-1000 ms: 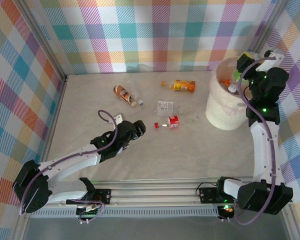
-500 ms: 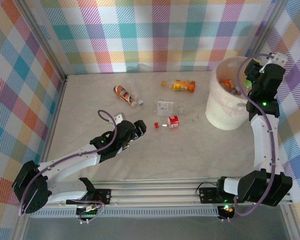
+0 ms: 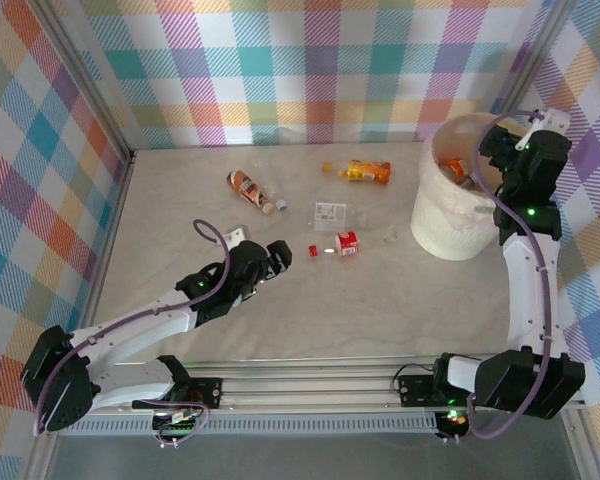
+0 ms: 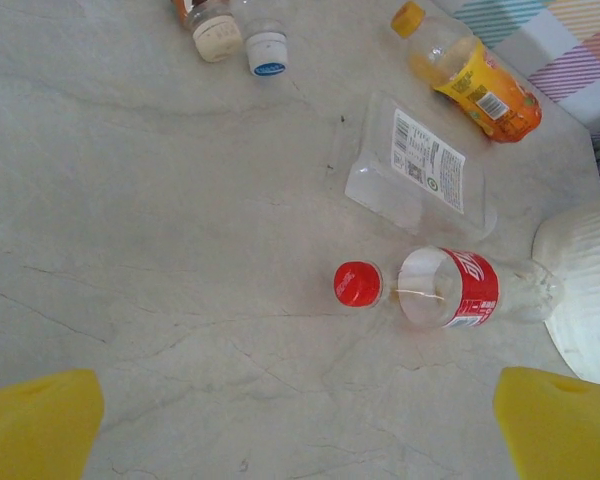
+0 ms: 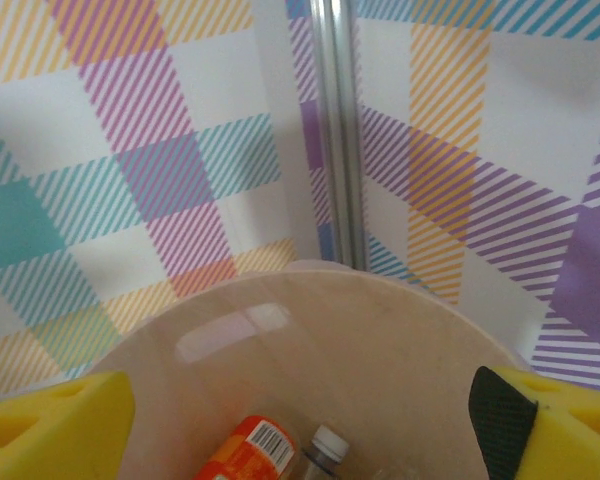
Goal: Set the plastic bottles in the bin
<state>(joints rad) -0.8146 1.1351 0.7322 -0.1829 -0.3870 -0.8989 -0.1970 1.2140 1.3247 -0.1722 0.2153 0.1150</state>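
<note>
**Bin at the right edge; four bottles on the table to its left**

The table (image 3: 380,310) is enclosed on three sides. Its widest bare stretch lies in front of the bin, toward the arm bases. The bin (image 3: 442,228) stands close to the right wall (image 3: 592,90), rim open upward.

The right gripper (image 3: 492,150) hovers over the bin's right rim, pads spread wide with nothing between them. The left gripper (image 3: 278,255) sits well left of the bin, low over the table, jaws fully apart and empty.

Inside the bin, an orange-labelled bottle (image 5: 245,450) and a white-capped clear bottle (image 5: 325,445) lie side by side.

Left of the bin:
- red-labelled bottle (image 4: 450,288), nearest, with its red cap (image 4: 357,283) at the end away from the bin
- flattened clear bottle (image 4: 420,165), just beyond
- yellow-capped orange bottle (image 4: 470,75), toward the back
- brown-labelled bottle (image 3: 248,187), farthest
</note>
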